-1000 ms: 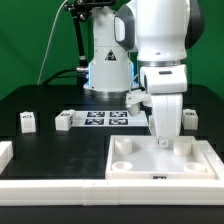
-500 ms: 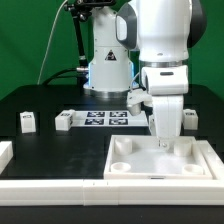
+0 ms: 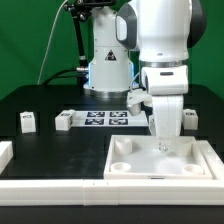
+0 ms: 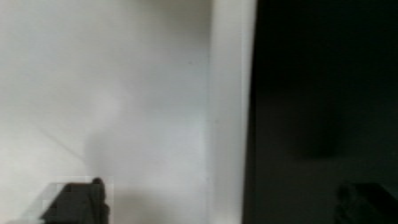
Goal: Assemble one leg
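Three legs show in the exterior view, small white tagged posts standing on the black table: one (image 3: 27, 121) at the left, one (image 3: 64, 120) beside the marker board, one (image 3: 188, 117) at the right behind the arm. My gripper (image 3: 164, 142) points straight down over the far wall of the large white tray-like piece (image 3: 150, 169). In the wrist view my gripper (image 4: 217, 205) is open. Its dark fingertips (image 4: 75, 203) stand far apart, with only the tray's white surface (image 4: 125, 100) and the black table between them. No leg is in the jaws.
The marker board (image 3: 105, 118) lies flat behind the tray, in front of the robot base (image 3: 106, 70). Another white piece (image 3: 5, 152) lies at the exterior view's left edge. The tray's edge runs between my fingers in the wrist view.
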You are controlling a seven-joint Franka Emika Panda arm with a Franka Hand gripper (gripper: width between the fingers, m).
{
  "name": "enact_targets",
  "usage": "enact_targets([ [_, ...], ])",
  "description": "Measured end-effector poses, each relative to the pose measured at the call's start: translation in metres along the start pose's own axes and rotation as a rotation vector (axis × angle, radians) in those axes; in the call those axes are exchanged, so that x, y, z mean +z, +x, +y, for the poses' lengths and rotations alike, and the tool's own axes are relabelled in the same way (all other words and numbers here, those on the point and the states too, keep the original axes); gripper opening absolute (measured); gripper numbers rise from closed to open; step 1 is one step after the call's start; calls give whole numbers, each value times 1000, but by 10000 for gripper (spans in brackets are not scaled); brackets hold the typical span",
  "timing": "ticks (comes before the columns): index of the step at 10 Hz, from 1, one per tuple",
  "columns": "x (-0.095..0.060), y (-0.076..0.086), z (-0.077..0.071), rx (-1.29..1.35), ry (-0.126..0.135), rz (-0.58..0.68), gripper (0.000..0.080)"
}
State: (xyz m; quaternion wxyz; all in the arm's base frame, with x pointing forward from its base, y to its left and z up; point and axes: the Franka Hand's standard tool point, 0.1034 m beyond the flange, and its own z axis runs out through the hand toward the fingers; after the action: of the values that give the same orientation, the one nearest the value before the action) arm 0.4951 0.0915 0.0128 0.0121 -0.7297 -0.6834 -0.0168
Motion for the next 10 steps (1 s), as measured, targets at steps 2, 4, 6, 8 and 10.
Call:
enact_targets([
  [2, 0, 0, 0, 0, 0, 0, 649],
  [4, -10, 3, -5, 45, -8, -3, 649],
  [6, -28, 5, -22, 71, -14, -14, 649],
  [8, -39, 1, -40, 87, -9, -26, 649],
  [10, -40, 0, -43, 104, -8, -28, 649],
])
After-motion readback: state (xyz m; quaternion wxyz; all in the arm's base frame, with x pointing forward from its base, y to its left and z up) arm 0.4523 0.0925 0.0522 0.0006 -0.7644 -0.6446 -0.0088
